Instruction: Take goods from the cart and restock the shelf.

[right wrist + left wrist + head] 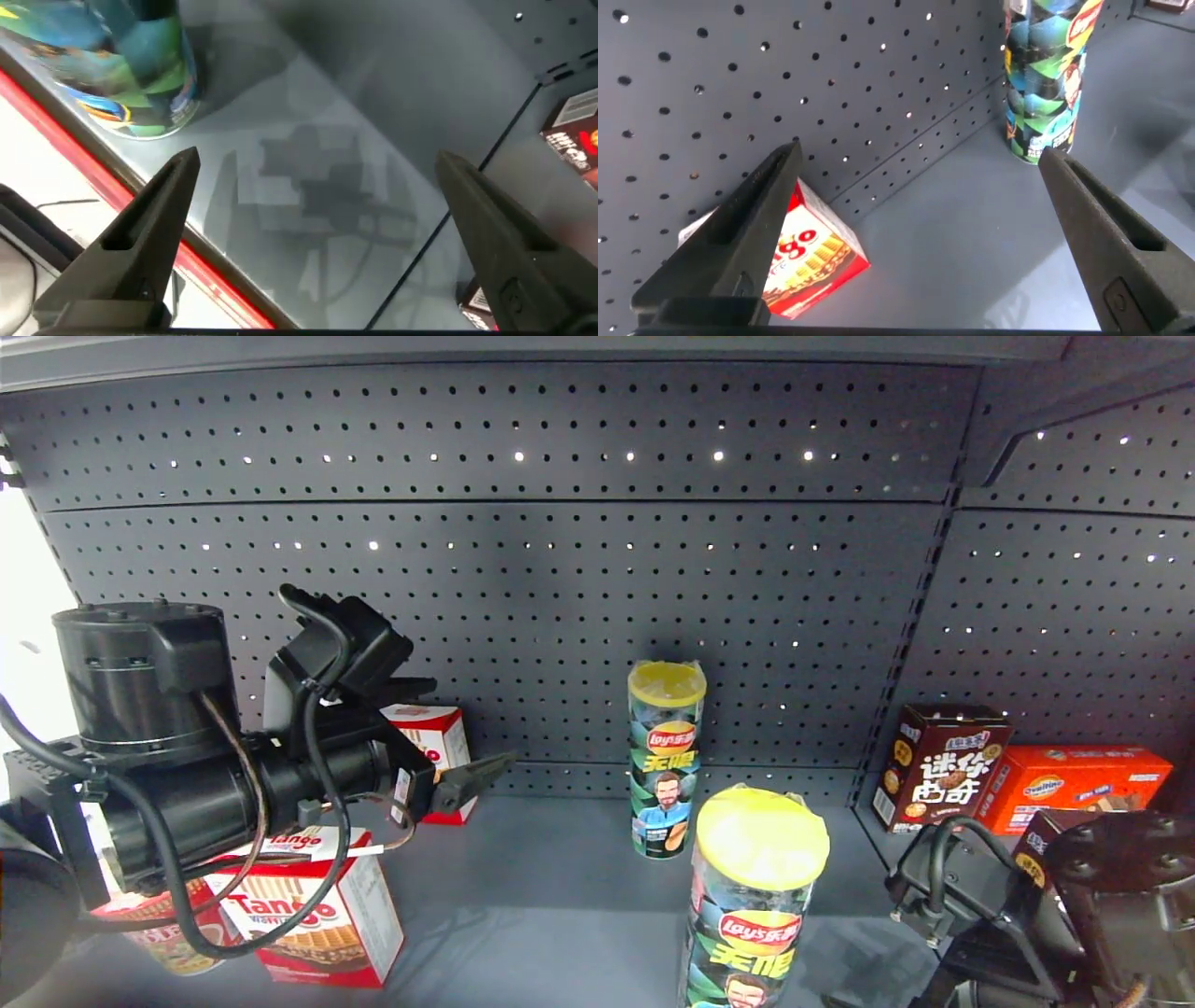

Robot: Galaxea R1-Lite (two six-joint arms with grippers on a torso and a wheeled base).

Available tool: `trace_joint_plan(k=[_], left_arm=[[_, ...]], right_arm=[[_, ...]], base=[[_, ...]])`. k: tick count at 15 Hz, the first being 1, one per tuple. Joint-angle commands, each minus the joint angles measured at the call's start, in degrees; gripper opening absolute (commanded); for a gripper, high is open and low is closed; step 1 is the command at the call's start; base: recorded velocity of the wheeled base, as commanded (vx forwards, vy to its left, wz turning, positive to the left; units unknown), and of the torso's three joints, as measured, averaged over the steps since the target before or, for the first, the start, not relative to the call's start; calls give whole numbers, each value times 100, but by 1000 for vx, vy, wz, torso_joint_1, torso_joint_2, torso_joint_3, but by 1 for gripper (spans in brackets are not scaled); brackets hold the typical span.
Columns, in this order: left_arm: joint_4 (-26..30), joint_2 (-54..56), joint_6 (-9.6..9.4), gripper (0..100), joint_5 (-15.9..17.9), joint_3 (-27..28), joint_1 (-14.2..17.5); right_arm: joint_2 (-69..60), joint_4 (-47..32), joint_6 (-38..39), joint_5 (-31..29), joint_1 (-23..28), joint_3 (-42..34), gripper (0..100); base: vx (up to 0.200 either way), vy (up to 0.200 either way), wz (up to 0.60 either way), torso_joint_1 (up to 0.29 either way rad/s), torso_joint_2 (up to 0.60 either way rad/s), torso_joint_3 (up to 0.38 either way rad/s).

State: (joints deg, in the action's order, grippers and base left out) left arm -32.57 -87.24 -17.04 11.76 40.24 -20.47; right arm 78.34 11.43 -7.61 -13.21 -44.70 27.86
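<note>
On the grey metal shelf (523, 896): tall yellow-lidded rear chip canister (666, 775) and front chip canister (752, 915), upright
Your left gripper (915, 187): wide open, empty
Your right gripper (318, 187): wide open, empty

a broad bare stretch of shelf (551, 905) lies open between the front wafer box (322, 919) and rear wafer box (441, 735) at the left and the two chip cans. the rear can (665, 770) stands near the pegboard (560, 597), and the front can (752, 896) stands apart from it at the shelf edge. a narrower lane runs right of the cans to the brown box (938, 765).
</note>
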Motion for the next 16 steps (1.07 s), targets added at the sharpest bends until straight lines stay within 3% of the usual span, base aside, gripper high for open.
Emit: trace_joint_plan(k=[1,16], left_arm=[[-3,-101,-10,100,1,54,-1],[-3,-189,-10,100,10,142,-1]], right_arm=[[138,8,-4,3,41,36,100],[797,201,-22,21,-91,510,100]], base=[[0,0,0,0,0,0],[0,0,0,0,0,0]])
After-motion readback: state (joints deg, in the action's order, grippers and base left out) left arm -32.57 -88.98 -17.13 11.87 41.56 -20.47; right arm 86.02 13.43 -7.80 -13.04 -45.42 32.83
